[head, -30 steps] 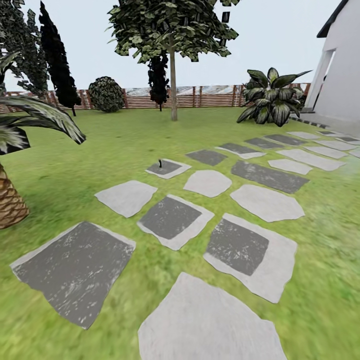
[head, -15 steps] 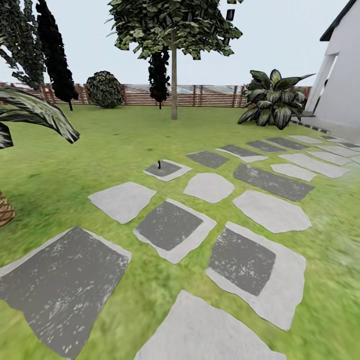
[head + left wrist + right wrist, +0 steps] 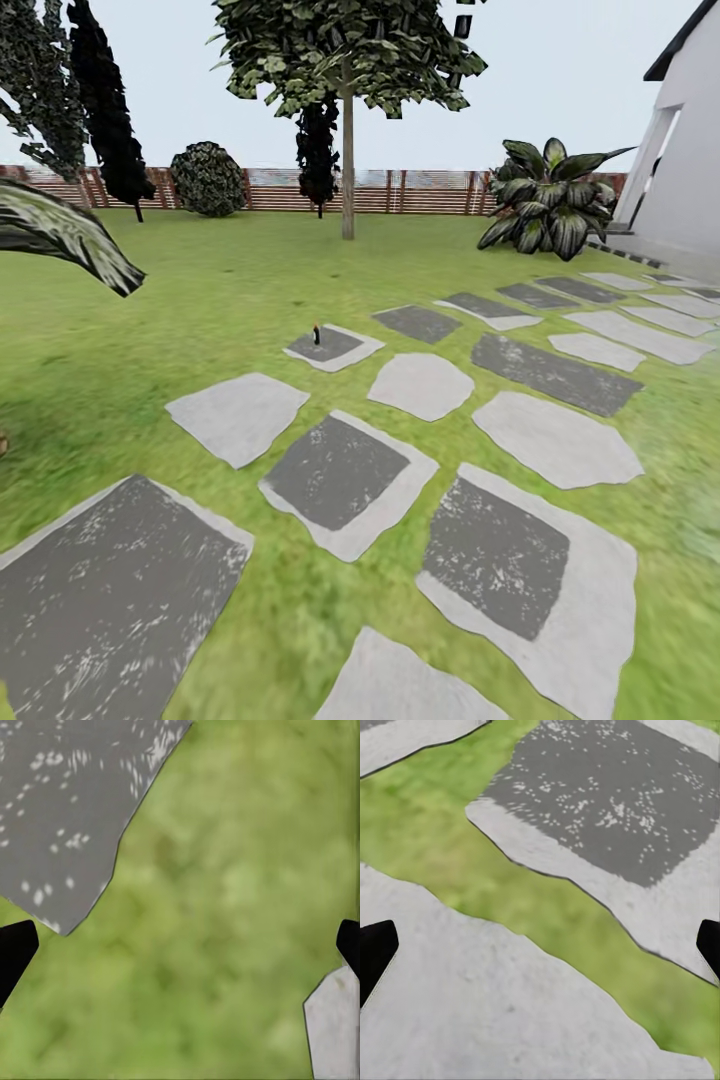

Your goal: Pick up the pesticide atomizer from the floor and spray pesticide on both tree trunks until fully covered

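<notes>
Small dark pesticide atomizer (image 3: 317,334) upright on a grey slab (image 3: 335,347), frame centre, well ahead. Both tools spread wide, empty: left tool (image 3: 180,952) over grass, right tool (image 3: 540,949) over paving. Neither arm clearly nearer.

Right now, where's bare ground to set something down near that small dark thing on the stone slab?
Bare: the pale grey slab beside it, and open green grass toward the brown slatted fence. Taken: the dark-centred slab holding the small dark upright object, likely the atomizer. Both grippers hang open over ground.
</notes>
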